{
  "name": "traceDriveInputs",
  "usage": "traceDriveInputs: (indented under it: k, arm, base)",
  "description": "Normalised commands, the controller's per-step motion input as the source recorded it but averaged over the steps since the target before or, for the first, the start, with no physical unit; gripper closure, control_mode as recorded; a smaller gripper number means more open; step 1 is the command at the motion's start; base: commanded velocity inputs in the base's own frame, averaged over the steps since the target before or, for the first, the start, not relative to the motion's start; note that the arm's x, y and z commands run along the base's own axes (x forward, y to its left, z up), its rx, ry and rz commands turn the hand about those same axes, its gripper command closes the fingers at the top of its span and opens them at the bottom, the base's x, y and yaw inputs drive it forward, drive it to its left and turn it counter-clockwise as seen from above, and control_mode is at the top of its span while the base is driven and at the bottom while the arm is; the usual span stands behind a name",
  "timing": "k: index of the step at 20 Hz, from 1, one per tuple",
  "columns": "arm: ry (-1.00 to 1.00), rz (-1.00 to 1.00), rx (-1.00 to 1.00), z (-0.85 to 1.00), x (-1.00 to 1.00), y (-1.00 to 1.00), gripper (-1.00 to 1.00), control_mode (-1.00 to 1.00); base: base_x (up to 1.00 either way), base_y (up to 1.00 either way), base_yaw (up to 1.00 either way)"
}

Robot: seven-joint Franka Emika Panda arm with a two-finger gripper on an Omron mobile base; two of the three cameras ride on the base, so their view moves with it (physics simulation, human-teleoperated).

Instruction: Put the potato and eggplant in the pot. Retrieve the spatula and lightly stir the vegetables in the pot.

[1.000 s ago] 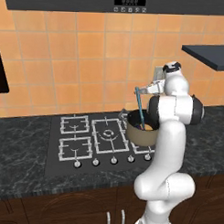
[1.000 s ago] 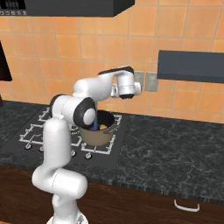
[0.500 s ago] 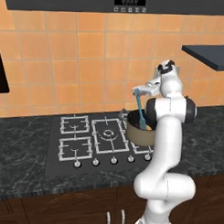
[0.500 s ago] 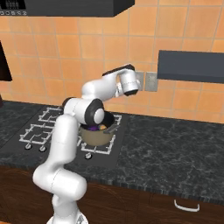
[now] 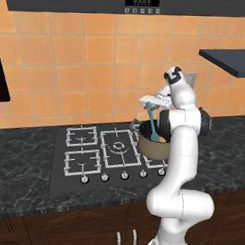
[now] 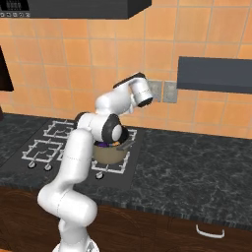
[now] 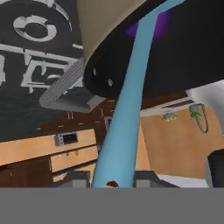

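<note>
The tan-olive pot (image 5: pixel 154 148) stands on the hob's right front burner. My gripper (image 5: pixel 151 102) hovers above it, shut on the handle of the light-blue spatula (image 5: pixel 152 124), which hangs down into the pot. In the hand view the spatula (image 7: pixel 127 109) runs from my gripper (image 7: pixel 109 183) up into the pot's dark inside (image 7: pixel 183 61), beside the purple eggplant (image 7: pixel 162 21). From the right base view the pot (image 6: pixel 109 154) holds the eggplant (image 6: pixel 102 144) and the orange potato (image 6: pixel 116 143). My own arm hides the spatula's head.
The black hob (image 5: pixel 91 153) has free burners left of the pot and knobs along its front. A dark shelf (image 5: pixel 231 61) juts out at the upper right, and a range hood (image 5: pixel 123 2) hangs overhead. The pot's stubby handle (image 6: pixel 127 145) points right.
My hand has swung a little to the left over the pot while my wrist turned and rose. The spatula moved with it and its head stays inside the pot.
</note>
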Motion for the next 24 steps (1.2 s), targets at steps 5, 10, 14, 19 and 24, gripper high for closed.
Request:
traceDriveInputs:
  k: [5, 10, 14, 19, 24]
  arm:
    - [-0.32, 0.52, 0.0, 0.01, 0.01, 0.0, 1.0, -1.0]
    - [-0.07, 0.49, 0.05, 0.0, -0.02, 0.0, 1.0, -1.0]
    - [0.23, 0.13, 0.33, 0.0, -0.2, 0.01, 1.0, -1.0]
    - [0.4, 0.01, 0.46, 0.03, -0.24, 0.0, 1.0, -1.0]
    - [0.29, 0.02, 0.39, 0.08, -0.53, 0.0, 1.0, -1.0]
  base:
    - [0.0, 0.0, 0.0]
    - [0.0, 0.0, 0.0]
    - [0.0, 0.0, 0.0]
    - [0.0, 0.0, 0.0]
    - [0.0, 0.0, 0.0]
